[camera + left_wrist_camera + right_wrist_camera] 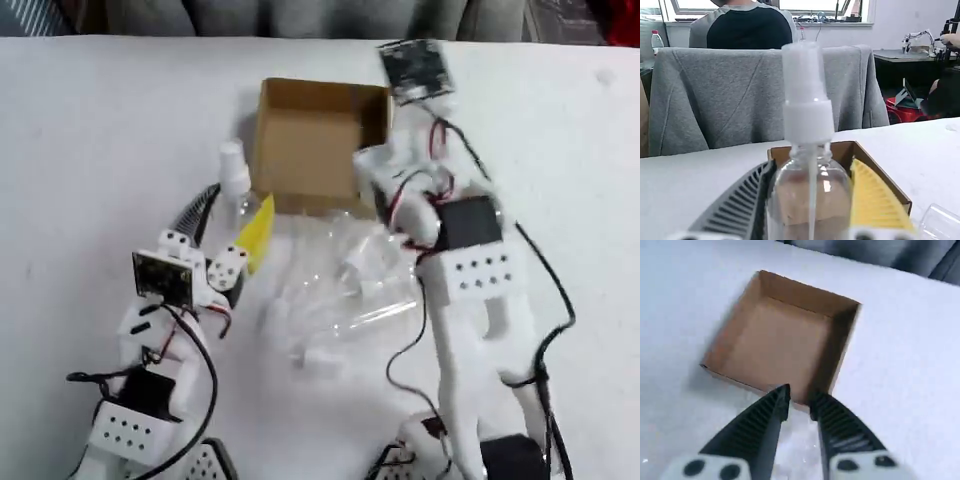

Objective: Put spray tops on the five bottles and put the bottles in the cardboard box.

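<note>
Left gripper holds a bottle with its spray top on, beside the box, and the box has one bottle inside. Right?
No. The box is empty, as the right wrist view shows. The rest stands: the left gripper holds a bottle with its spray top on, beside the box.

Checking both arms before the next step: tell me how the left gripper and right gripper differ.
The left gripper is shut on a capped bottle; the right gripper holds nothing, slightly open. The left gripper has one yellow finger; the right gripper's are both dark. Both are near the box.
</note>
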`<state>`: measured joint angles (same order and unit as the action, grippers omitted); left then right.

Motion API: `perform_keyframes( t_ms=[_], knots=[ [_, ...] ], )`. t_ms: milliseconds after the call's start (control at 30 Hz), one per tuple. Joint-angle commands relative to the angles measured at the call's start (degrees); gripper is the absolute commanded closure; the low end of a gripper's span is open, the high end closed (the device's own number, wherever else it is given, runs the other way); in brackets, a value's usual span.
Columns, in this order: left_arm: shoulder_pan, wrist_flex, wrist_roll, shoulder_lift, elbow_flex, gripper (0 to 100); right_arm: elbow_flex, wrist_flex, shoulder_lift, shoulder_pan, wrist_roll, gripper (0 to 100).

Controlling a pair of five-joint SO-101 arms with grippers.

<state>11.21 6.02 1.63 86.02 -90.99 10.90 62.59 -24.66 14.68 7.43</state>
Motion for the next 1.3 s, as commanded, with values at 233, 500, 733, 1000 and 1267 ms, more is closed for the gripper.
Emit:
perform_keyframes(
  t_ms=[233, 500, 733, 1000, 1267],
  knots=[
    [0.1, -1.8, 0.6, 1.4, 0.9, 98, -15.6, -5.7, 29.5, -6.7, 0.3, 84.4],
    [0.1, -1.8, 0.6, 1.3, 0.9, 98, -29.1, -5.6, 47.3, -6.5, 0.1, 84.4],
    [0.1, -1.7, 0.4, 1.3, 0.9, 98, -32.8, -5.5, 55.8, -5.5, 0.1, 84.8],
    [0.1, -1.6, 0.4, 1.3, 0.9, 98, -36.5, 5.7, 56.7, -4.3, 8.1, 98.1],
    [0.1, -1.5, 0.4, 1.3, 0.9, 98, -39.5, 19.6, 53.7, -3.2, 22.6, 98.2]
  ],
)
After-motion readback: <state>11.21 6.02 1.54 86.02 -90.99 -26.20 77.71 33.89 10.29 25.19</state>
